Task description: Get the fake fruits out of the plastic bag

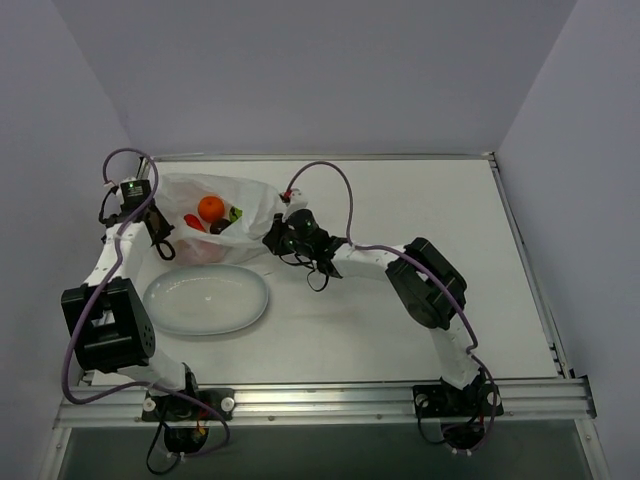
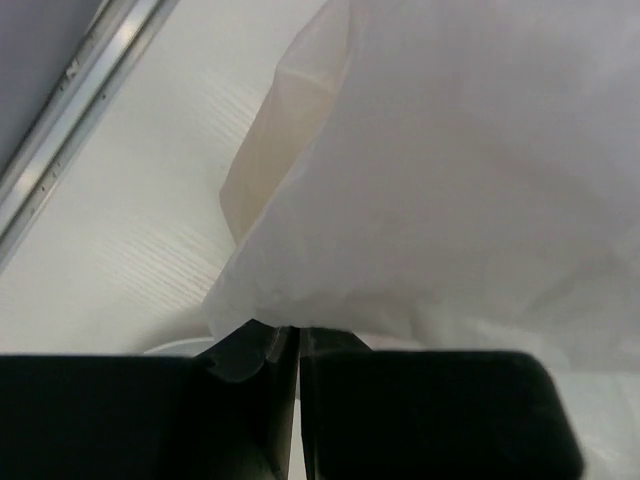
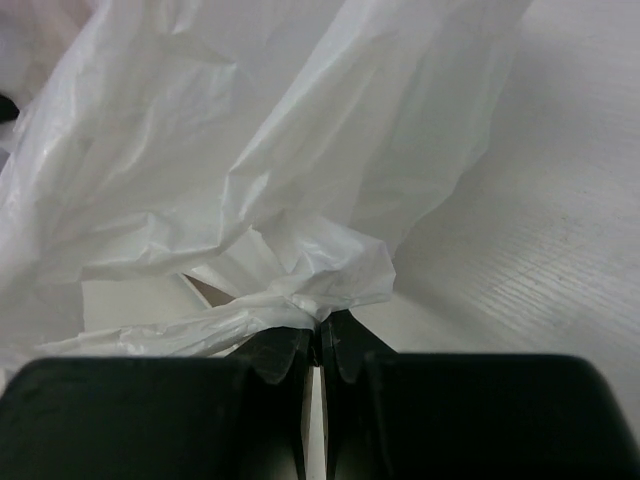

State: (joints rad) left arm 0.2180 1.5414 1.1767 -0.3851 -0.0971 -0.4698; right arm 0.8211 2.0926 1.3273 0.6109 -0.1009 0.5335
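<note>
1. The plastic bag (image 1: 255, 205) lies on the table (image 1: 420, 200) at the far left, just beyond the white oval plate (image 1: 190, 305). I cannot tell whether the bag's near edge touches the plate's far rim.
2. The bag's mouth faces up and gapes open, stretched between the 2 grippers, 1 at each side.
3. The left gripper (image 1: 160, 238) is at the bag's left edge. In the left wrist view the jaws are pressed together with a thin fold of the bag pinched between the tips; the film rises away above them.
4. The right gripper (image 1: 274, 234) is at the bag's right edge. In the right wrist view the jaws are closed on a bunched, twisted strip of the bag, with crinkled film spreading up and to the left.
5. The fake fruits, 4 visible in the top view, are all inside the bag:
   - the orange (image 1: 210, 208) is at the far side;
   - the red fruit (image 1: 195, 223) is left of and nearer than the orange;
   - the green fruit (image 1: 235, 213) is to the right, mostly hidden;
   - the dark fruit (image 1: 220, 227) is nearest and touches the red one.
6. The left arm runs up the table's left edge. The right arm reaches across from its base at the right.
</note>
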